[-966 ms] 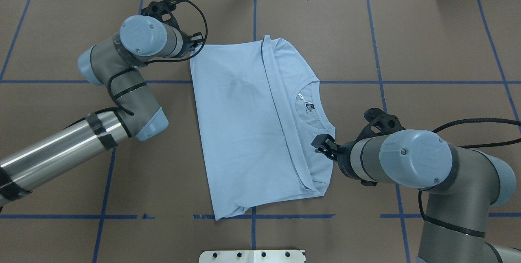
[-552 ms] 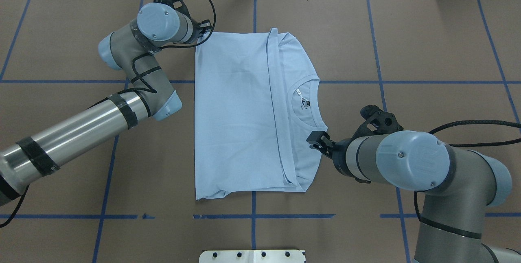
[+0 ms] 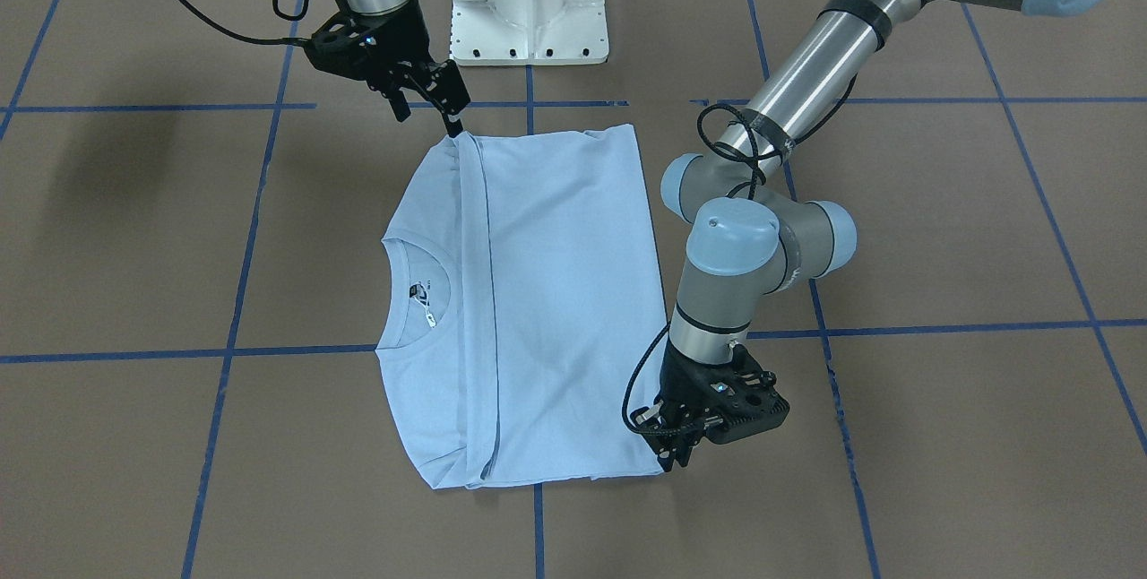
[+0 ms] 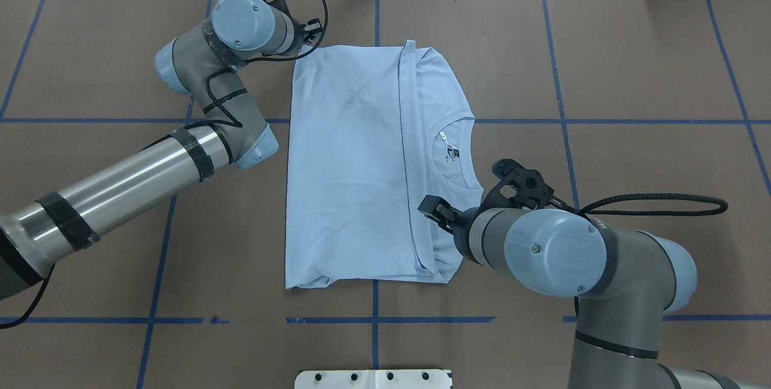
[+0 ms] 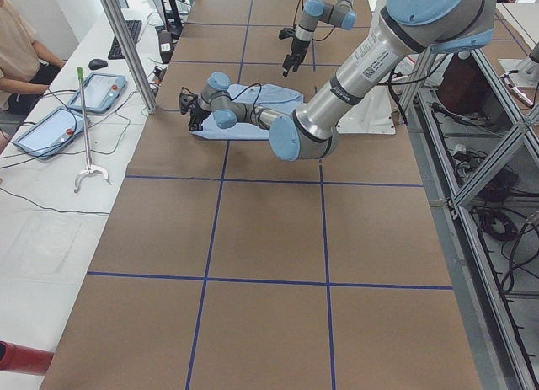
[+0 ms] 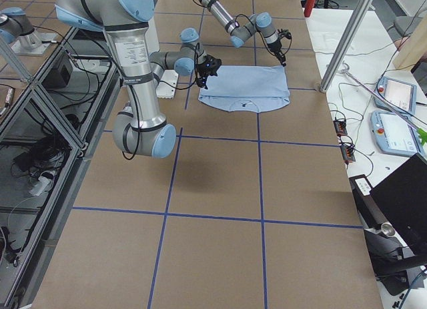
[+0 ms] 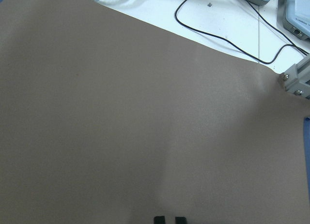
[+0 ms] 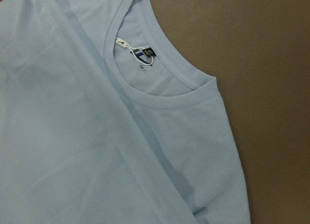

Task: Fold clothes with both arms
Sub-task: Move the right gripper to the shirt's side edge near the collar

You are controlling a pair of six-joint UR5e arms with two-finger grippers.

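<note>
Left pincer (image 3: 674, 461) sits at the far corner of the shirt (image 4: 349, 166), on the end away from the collar (image 8: 169, 102). Its tips show nearly together in its wrist cam, but it's opening & holds nothing, w/ only bare cover visible there. Right pincer (image 3: 428, 120) hangs over the shirt just beside the collar, on the robot's side, fingers spread & gripping nothing. Its wrist cam shows no tips, only cloth below.

Desk (image 4: 632, 64): brown cover w/ blue tape grid. The shirt lies flat at desk centre, collar end toward the robot's right, and is folded once. A top layer covers most of it & its hem edge runs straight across just beside the collar. Inside the neck there's a small label (image 8: 140, 52).

Handling, as we judge it: thin knit, v. light, limp, no stiffness. It'll sag from any single point & drag or bunch on the cover rather than slide as a sheet. So take it w/ both pincers at once, at two corners of one edge. Pinch all layers at hems/seams where it's thickest, not mid-panel. Lift low & even, else the fold may slip open. Nothing fragile here; main risk is catching only the top layer.
</note>
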